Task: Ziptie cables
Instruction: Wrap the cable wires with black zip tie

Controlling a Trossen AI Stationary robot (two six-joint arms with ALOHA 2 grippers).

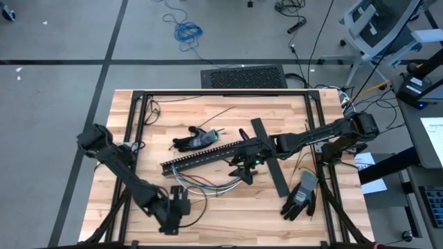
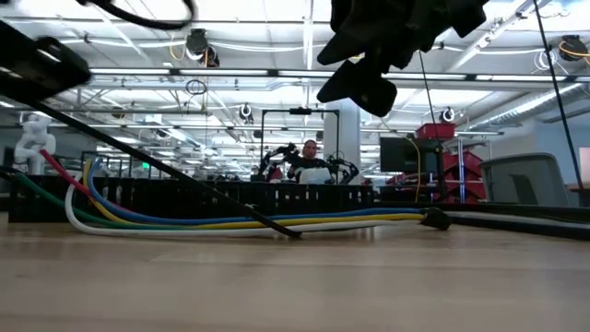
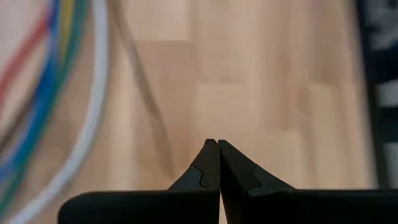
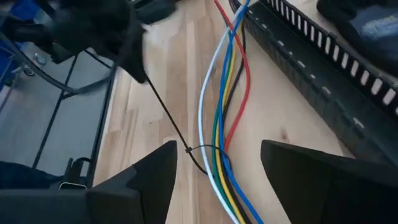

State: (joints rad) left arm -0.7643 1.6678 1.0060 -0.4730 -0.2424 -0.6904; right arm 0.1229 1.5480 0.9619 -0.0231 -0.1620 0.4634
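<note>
Cables (image 4: 219,134) lay on the desk (image 1: 228,207) beneath the open right tool (image 4: 217,180), zip tie (image 4: 177,134) looped on. Left tool (image 3: 217,149) closed, apparently pinching its tail; pull it steadily, I judged.

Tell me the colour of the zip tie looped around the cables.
Black zip tie, thin, looped round the cables; clearest in the right wrist view.

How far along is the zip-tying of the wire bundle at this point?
Done: a black zip tie is looped around the cables beside the slotted duct, its long tail running toward the left pincer, which is shut. In hand: the right pincer hangs open above the loop. Left: the loop looks loose, so cinching probably remains.
</note>
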